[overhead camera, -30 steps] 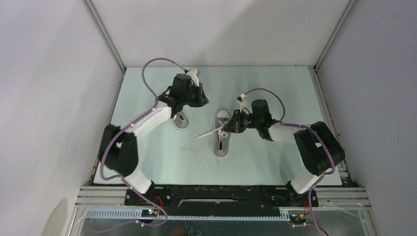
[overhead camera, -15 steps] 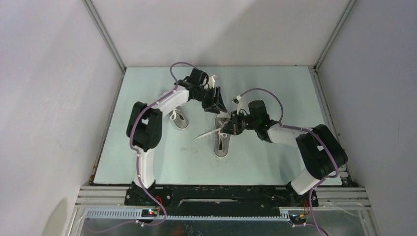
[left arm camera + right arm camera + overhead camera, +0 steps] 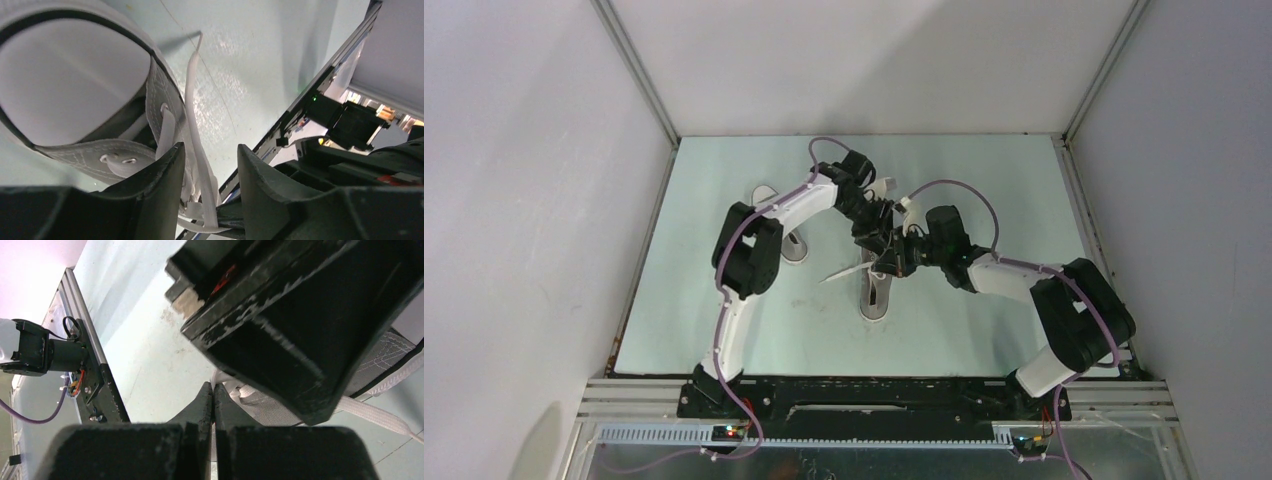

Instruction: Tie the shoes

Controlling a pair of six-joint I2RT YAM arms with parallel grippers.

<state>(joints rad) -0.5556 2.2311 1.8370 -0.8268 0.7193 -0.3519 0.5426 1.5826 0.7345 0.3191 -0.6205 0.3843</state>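
Observation:
Two grey sneakers lie on the pale green table. The middle shoe (image 3: 876, 296) points toward me, and one white lace end (image 3: 839, 273) trails off to its left. The other shoe (image 3: 796, 250) lies partly under my left arm. My left gripper (image 3: 871, 238) hovers over the middle shoe's heel end, open, with lace strands (image 3: 192, 100) running between its fingers (image 3: 165, 180) beside the shoe's opening (image 3: 75, 85). My right gripper (image 3: 890, 258) is shut, pinching a white lace at its tips (image 3: 213, 390) right beside the left gripper (image 3: 300, 315).
White walls and metal frame rails enclose the table on three sides. The arm bases and a black rail (image 3: 874, 395) run along the near edge. Purple cables loop above both wrists. My two grippers are almost touching over the shoe.
My left arm has swung from over the left shoe across to the middle shoe and now sits against the right gripper. The right gripper has stayed in place, still shut.

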